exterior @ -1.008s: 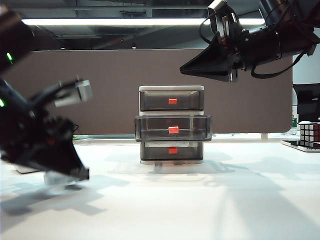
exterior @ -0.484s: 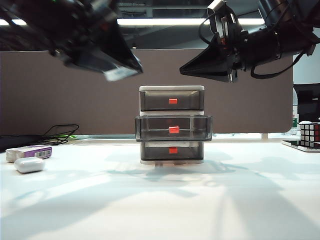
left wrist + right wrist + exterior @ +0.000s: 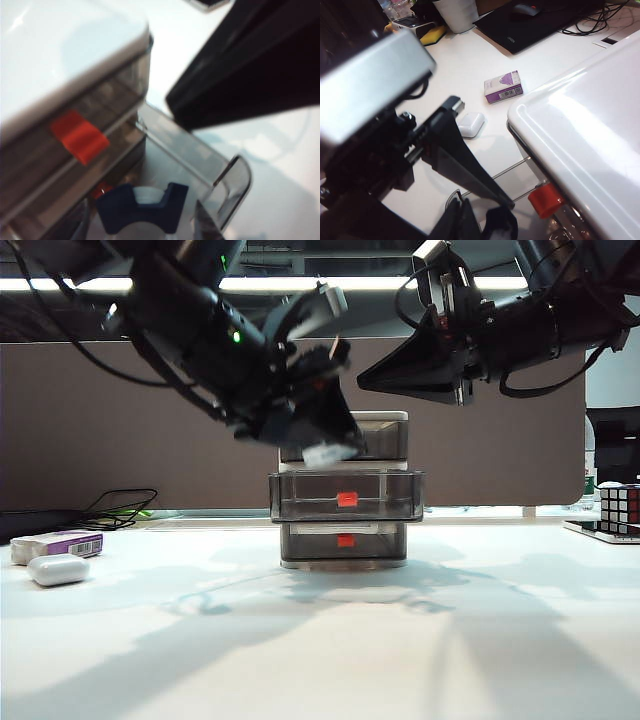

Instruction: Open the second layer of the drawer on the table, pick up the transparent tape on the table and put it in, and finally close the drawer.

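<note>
The drawer point(image 3: 344, 490) stands mid-table, a white-framed cabinet of smoky-grey trays. Its second layer point(image 3: 346, 496) is pulled out toward me, red tab point(image 3: 347, 499) in front. My left gripper point(image 3: 322, 448) hangs in front of the top tray, just above the open second layer, shut on the transparent tape point(image 3: 142, 215). The tape's dark blue clip sits between the fingers point(image 3: 206, 225), over the open tray point(image 3: 235, 185). My right gripper point(image 3: 385, 375) hovers higher, to the right of the cabinet top, shut and empty. In the right wrist view its tips point(image 3: 465, 220) are pressed together beside the left arm.
A purple-and-white box point(image 3: 60, 540) and a white oval case point(image 3: 58, 569) lie at the table's left edge, with black cables point(image 3: 120, 508) behind them. A puzzle cube point(image 3: 620, 508) sits at the far right. The two arms are close together above the cabinet.
My left arm rose from low on the left of the table, swung right across it, and came down in front of the cabinet. The right arm has stayed still.
</note>
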Motion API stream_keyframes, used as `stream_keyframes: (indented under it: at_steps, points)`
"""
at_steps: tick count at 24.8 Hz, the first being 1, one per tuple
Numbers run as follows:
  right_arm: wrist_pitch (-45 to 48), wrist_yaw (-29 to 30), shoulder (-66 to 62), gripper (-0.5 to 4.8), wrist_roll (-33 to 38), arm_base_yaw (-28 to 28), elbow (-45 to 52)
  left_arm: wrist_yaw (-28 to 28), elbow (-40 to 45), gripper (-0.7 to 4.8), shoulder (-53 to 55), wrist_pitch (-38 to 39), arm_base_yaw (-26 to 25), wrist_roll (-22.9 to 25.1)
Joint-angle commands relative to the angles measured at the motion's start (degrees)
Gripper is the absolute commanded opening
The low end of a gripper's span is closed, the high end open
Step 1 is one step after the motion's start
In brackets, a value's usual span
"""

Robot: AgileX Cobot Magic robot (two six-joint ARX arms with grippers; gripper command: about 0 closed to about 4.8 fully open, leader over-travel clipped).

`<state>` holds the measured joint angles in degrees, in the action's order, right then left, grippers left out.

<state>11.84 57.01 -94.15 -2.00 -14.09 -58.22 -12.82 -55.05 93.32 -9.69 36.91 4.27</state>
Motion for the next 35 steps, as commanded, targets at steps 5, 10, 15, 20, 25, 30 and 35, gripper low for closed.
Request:
stream_keyframes:
  at_steps: [5,10,15,20,25,30,35]
  points:
    - [0.37,0.35,0.37,-0.05,-0.20,-0.37,-0.13,-0.26,-0.26,3.55,0.35,-2.95,0.15,0.22]
    - [0.35,0.35,0.37,-0.05,-0.20,-0.37,-0.13,-0.24,-0.26,3.54,0.33,-2.97,0.17,0.04]
    - [0.77,0.33,0.39,-0.05,-0.20,-0.39,-0.74,-0.15,-0.24,0.19,-5.25,7.87,0.66,1.03]
    - [0.87,-2.60,0.26,-0.05,-0.24,-0.52,-4.50,-4.92,-0.17,-0.06,-10.43,19.69,2.03,4.11]
    - [-3.19,-11.15,-3.74,-0.05,0.48,-0.55,-12.46,-1.86,-0.13,-0.06,-4.81,19.47,2.23,4.26]
    - [-4.44,-11.54,-7.96,-0.05,0.48,-0.74,-16.76,1.97,-0.15,-0.06,-0.74,12.20,2.23,4.07]
    - [-6.05,-14.99,-10.12,-0.05,0.17,-0.76,-17.00,5.84,-0.15,-0.06,0.09,5.20,2.14,4.09]
